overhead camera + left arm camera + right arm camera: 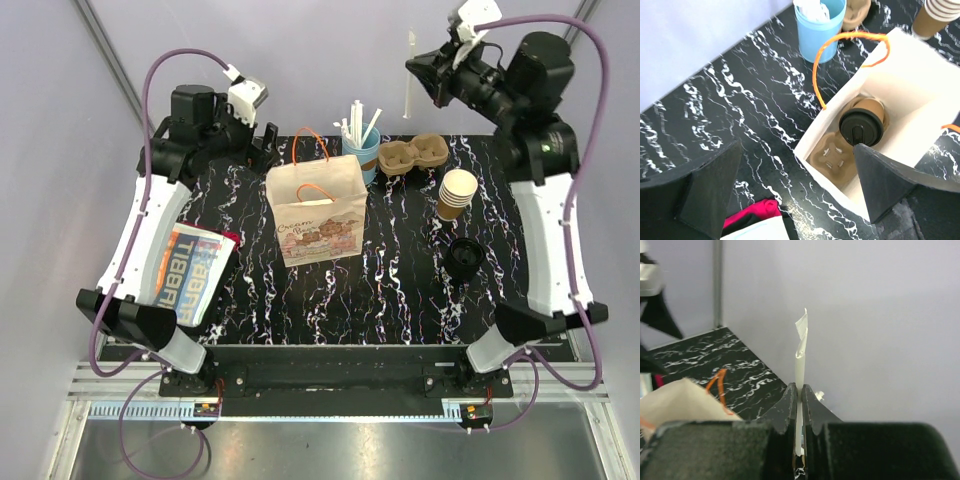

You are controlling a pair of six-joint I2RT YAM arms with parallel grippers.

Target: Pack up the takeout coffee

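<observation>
My left gripper [796,148] hangs over the black marbled surface [740,110] with its jaws spread as wide as they go and nothing between them. One finger sits over the bare surface and the other over the near rim of the paper bag [920,90]. Through my left wrist camera I look straight down into the open bag. The takeout coffee [861,125] is inside it, black lid on top. It stands at the bottom next to an empty pocket of a brown pulp carrier [832,157] that lies on the bag's floor. One orange handle [840,42] arches over the bag's far rim.

My right gripper [799,390] is raised near the back wall, well above the surface. Its jaws are pinched together on a thin white stick [800,352], which stands upright out of them with a torn paper tip.

From above, the bag stands in the middle of the surface. Behind it is a light-blue cup [364,155] filled with more white sticks, with a second pulp tray [424,153] just beside that cup. A stack of tan cups [457,193] stands to the right, and a round black item [464,258] lies in front of it. A printed packet [195,272] lies at the left edge under my left arm.
</observation>
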